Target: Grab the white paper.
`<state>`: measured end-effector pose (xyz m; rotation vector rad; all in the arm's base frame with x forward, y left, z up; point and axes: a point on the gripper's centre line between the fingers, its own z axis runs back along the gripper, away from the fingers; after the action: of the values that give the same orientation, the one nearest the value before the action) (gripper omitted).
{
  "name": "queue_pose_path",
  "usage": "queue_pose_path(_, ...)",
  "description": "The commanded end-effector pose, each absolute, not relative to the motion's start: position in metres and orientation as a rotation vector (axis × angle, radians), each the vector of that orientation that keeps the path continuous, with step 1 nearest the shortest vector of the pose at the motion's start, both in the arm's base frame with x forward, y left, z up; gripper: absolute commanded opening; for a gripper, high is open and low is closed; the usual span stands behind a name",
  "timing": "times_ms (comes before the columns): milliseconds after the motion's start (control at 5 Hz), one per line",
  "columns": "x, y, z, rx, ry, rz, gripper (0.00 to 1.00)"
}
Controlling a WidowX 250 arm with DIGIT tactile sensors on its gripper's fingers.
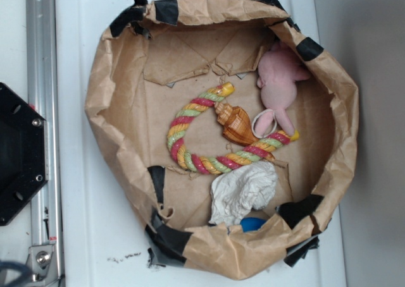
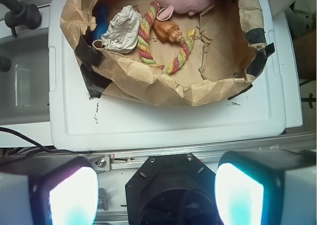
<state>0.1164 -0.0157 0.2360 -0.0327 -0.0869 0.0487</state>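
Paper: white paper (image 2: pixel 121 29) lies upper left of wrist frame, inside brown bag (image 2: pixel 148 84).
Jaws: gripper (image 2: pixel 156 195) released, empty, well apart at bottom.

A robot lab bench set up for picking trials

A flat white plastic work surface (image 1: pixel 95 224) sits beside a bare aluminium mounting rail (image 1: pixel 42 110) and a black octagonal robot base plate (image 1: pixel 19 154). On the surface, a brown paper bag rolled down into a shallow bin and patched with black tape (image 1: pixel 329 129) holds assorted test props: a multicoloured rope ring (image 1: pixel 190 154), a pale pink plush toy (image 1: pixel 278 85), and a glossy brown seashell (image 1: pixel 237 122).
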Motion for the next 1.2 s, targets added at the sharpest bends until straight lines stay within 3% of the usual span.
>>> queue_pose_path(0, 0.116, -0.016, 0.236, -0.033, -0.087, 0.049, 1.00)
queue_pose_path(200, 0.166, -0.007, 0.212, -0.119, -0.269, -0.156, 1.00)
queue_pose_path(400, 0.215, -0.013, 0.194, -0.173, -0.335, -0.297, 1.00)
queue_pose_path(600, 0.257, -0.013, 0.157, -0.190, -0.357, -0.395, 1.00)
queue_pose_path(1000, 0.301, -0.018, 0.118, -0.142, -0.366, -0.564, 1.00)
